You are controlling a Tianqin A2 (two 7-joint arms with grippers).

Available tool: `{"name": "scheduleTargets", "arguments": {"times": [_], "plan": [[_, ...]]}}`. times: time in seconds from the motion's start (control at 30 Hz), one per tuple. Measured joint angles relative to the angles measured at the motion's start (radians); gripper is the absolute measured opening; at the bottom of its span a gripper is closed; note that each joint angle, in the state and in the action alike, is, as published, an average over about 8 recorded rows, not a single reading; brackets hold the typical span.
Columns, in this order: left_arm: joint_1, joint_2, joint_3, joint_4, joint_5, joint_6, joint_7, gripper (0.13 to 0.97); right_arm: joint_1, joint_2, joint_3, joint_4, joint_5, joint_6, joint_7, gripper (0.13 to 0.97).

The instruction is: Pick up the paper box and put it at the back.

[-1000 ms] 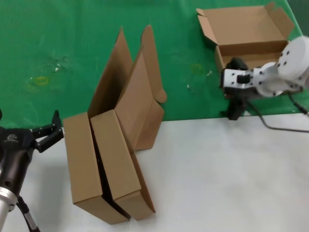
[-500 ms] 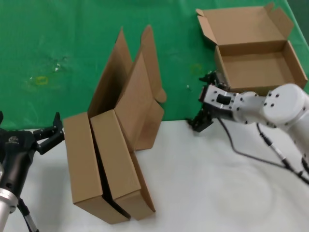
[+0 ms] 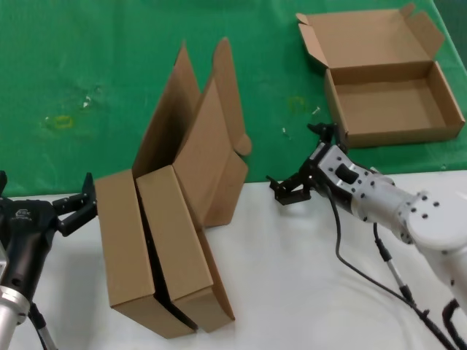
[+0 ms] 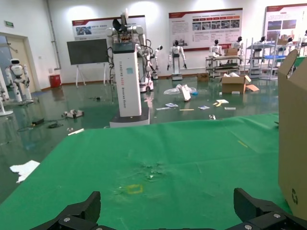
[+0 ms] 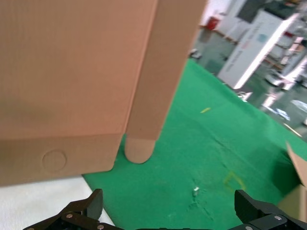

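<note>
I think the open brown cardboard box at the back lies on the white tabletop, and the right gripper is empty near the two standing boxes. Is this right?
Not quite. In the head view the open brown cardboard box lies on the green cloth, not on the white tabletop. The rest holds: the right gripper is empty, fingers open, near the two standing brown cardboard boxes.

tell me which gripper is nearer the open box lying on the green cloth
Right. The right gripper is on the white tabletop by the cloth edge, just short of the open box. The left gripper sits across the table, beyond the standing boxes.
</note>
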Motion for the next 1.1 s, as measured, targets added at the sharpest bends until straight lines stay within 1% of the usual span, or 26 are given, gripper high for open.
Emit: {"name": "scheduleTargets", "arguments": {"times": [0.9, 1.1], "plan": [[0.016, -0.03, 0.049, -0.012, 0.024, -0.055, -0.05, 0.966, -0.546, 0.03, 0.287, 0.564, 0.287, 0.292, 0.11, 0.966], [0.018, -0.033, 0.055, -0.013, 0.027, -0.061, -0.055, 0.966, -0.61, 0.033, 0.32, 0.63, 0.321, 0.327, 0.124, 0.966]]}}
